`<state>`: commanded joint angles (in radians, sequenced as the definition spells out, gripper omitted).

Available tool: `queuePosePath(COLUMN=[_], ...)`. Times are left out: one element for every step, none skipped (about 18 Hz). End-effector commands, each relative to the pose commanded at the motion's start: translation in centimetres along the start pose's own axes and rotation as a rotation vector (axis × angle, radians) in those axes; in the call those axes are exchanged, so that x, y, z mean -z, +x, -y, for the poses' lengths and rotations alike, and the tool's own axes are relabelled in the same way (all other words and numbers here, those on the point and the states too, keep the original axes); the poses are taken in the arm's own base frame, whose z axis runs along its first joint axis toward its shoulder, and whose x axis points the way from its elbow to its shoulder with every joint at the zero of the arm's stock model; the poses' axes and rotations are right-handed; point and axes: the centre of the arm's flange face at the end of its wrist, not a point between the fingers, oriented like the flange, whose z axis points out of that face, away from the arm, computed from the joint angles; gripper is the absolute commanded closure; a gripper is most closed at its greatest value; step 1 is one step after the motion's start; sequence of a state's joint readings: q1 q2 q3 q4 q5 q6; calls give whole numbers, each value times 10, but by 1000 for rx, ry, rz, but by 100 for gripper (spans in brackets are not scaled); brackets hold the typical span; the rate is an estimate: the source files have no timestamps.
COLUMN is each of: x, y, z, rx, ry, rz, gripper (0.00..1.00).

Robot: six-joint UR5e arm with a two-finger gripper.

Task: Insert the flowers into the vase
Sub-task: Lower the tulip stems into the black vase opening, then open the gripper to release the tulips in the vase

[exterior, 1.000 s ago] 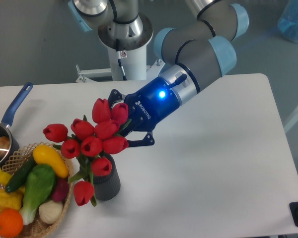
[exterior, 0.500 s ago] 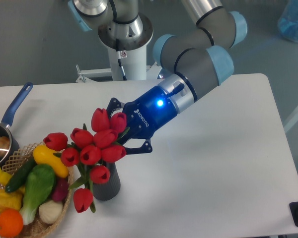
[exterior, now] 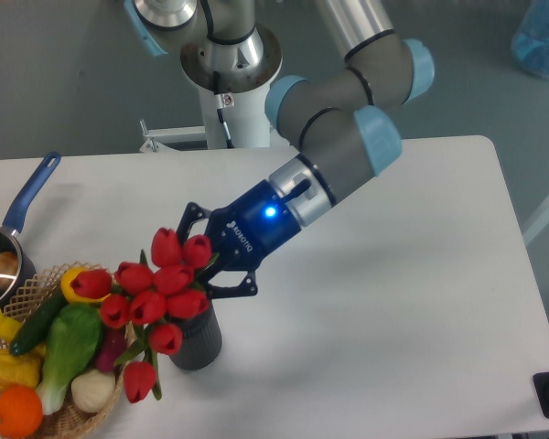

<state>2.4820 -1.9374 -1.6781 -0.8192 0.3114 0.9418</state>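
Note:
The flowers (exterior: 154, 294), a bunch of red tulips with green stems and leaves, hang tilted to the left over the vase (exterior: 199, 340). The vase is small, dark grey and ribbed, and stands near the table's front left. The blooms cover its opening, and the lowest ones droop down its left side. My gripper (exterior: 205, 260) comes in from the upper right, just above the vase's rim. It is shut on the flowers' stems; the blooms hide its fingertips and the stem ends.
A wicker basket (exterior: 77, 418) of vegetables stands right beside the vase on the left, and the blooms overhang it. A blue-handled pot (exterior: 26, 201) is at the far left. The arm's base (exterior: 229, 64) stands at the back.
My gripper has moved down and to the left with the flowers. The bunch now sits lower over the vase and closer to the basket.

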Motion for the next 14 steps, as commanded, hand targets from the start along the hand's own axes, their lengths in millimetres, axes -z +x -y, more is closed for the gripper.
queuePosePath(x=[0,0,-2,-2,-3,-4,-4,-5,-6,-7,-8,-9,-10,-10], y=[-1,-1,-2,-3,-3,-5,-6,-6,-9,-10,-10,-10,-10,-10], z=[-1,-2,-5,-7,-9,-12,-13,-14,-18,-21,-25,-28,-32,-37], rx=[-2,-2,4,4,-5,-13,-21,-26,-25,-27,-30,-35,-31,-23], ry=[-1,-4,-8,-8,-9,-10,-9,-10,-11,-12,-14,-15,-16,-17], rz=[1,2,3,2,1,-1,-3,-3,-5,-7,-9,-11,-13,-14], gripper=[97,97,97,97,97,96,96,95,94,93,91,89,88,83])
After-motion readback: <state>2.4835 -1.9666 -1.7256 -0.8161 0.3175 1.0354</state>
